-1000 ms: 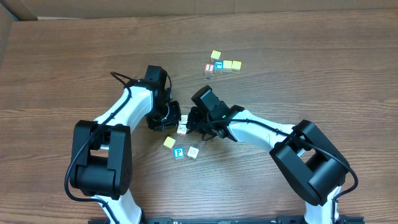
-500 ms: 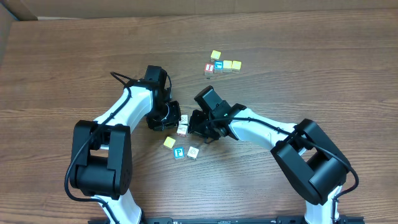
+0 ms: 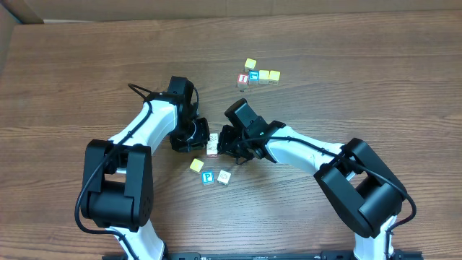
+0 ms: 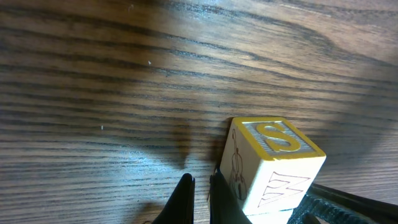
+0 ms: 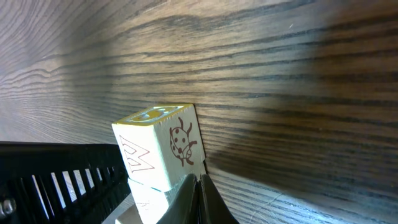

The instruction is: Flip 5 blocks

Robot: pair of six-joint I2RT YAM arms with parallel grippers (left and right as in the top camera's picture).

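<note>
Overhead view is evenly bright and sharp; in the left wrist view, soft shadow darkens the desk (image 4: 93, 37) at twelve o'clock.

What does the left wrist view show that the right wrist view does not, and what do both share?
Only left wrist: the yellow letter S atop the cream wooden cube, and a violin-like drawing. Only right wrist: a ladybug drawing. Both: the cube's zigzag drawing and the brown wooden table; the left end effector and right end effector are each shut beside the cube.

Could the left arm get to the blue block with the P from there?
Probably yes. The blue P block lies uncovered near the left arm's shut fingers; only a yellow block and a cream block sit beside it.
</note>
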